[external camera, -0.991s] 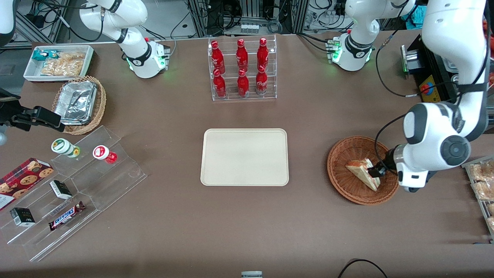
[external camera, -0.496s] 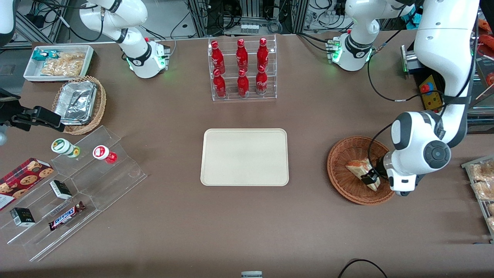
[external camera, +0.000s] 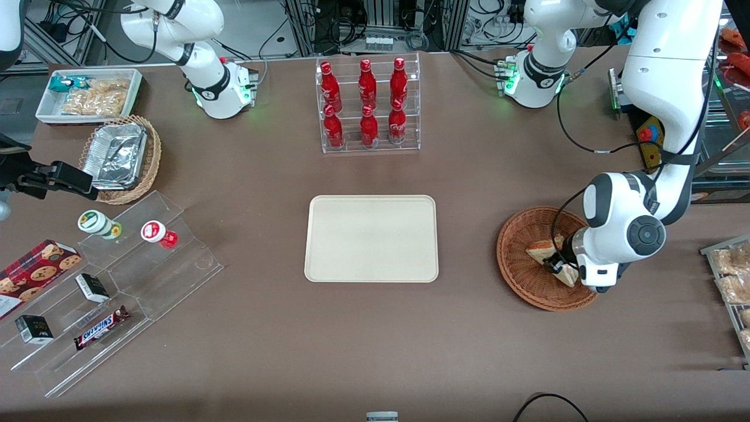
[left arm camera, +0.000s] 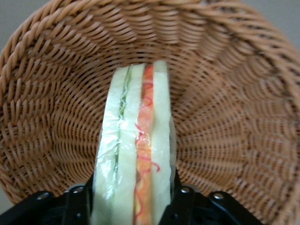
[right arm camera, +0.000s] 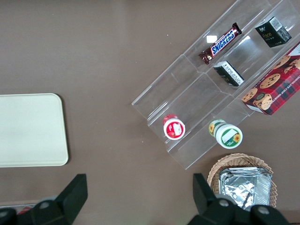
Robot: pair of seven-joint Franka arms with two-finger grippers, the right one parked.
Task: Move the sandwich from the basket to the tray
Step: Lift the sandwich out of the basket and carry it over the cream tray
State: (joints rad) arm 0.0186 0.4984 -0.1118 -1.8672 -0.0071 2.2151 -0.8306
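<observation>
Right wrist view: "SNICKERS" bar (right arm camera: 221,43) legible | hand (external camera: 554,265) shifted deeper into basket (external camera: 518,275), seemingly clamping sandwich (left arm camera: 136,154) | tray (external camera: 371,238) bare

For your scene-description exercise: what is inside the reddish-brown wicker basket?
Only the sandwich, a wrapped wedge straddled by the gripper. The arm covers part of the basket, so that part's contents cannot be seen.

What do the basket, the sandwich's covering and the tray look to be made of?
Basket: woven wicker, reddish-brown, visible plaited strands. Sandwich covering: thin clear film, glossy and wrinkled, probably plastic. Tray: smooth matte cream, likely plastic or fibre; unclear. The gripper sits low in the basket, fingers either side of the sandwich.
</observation>
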